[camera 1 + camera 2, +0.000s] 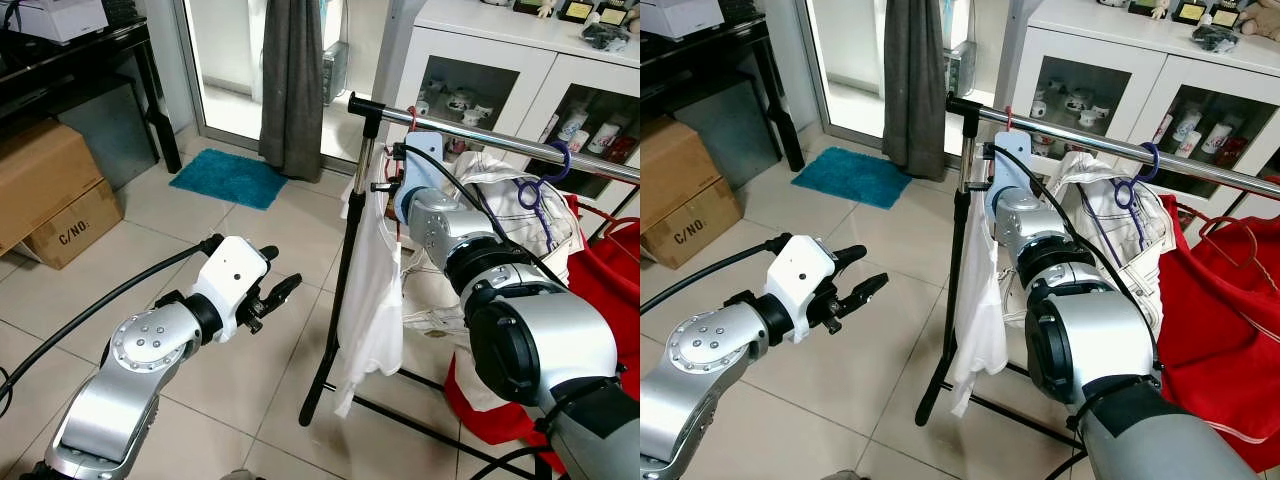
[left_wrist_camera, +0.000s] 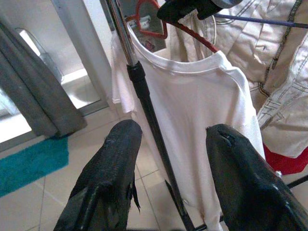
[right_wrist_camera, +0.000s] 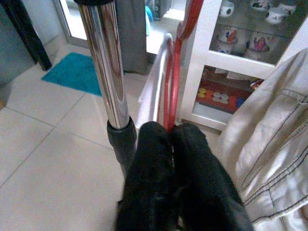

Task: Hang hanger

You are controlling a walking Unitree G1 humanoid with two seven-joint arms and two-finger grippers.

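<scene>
A red hanger [image 3: 173,72] carries a white T-shirt [image 1: 372,290] at the left end of the chrome rail [image 1: 500,137], close to the rack's upright pole [image 1: 345,270]. My right gripper [image 3: 171,130] is shut on the red hanger just below its hook. The hook [image 1: 411,113] reaches up to the rail; I cannot tell whether it rests on it. My left gripper [image 1: 275,290] is open and holds nothing, hovering over the floor left of the pole, and it faces the shirt [image 2: 202,106].
A purple hanger [image 1: 545,175] with a cream jacket [image 1: 500,200] hangs further right on the rail, with a red garment [image 1: 600,270] beyond. The rack's black foot [image 1: 315,390] crosses the tiles. Cardboard boxes [image 1: 50,190], a teal mat [image 1: 228,177], a grey curtain [image 1: 292,80] and a white cabinet [image 1: 480,70] surround the spot.
</scene>
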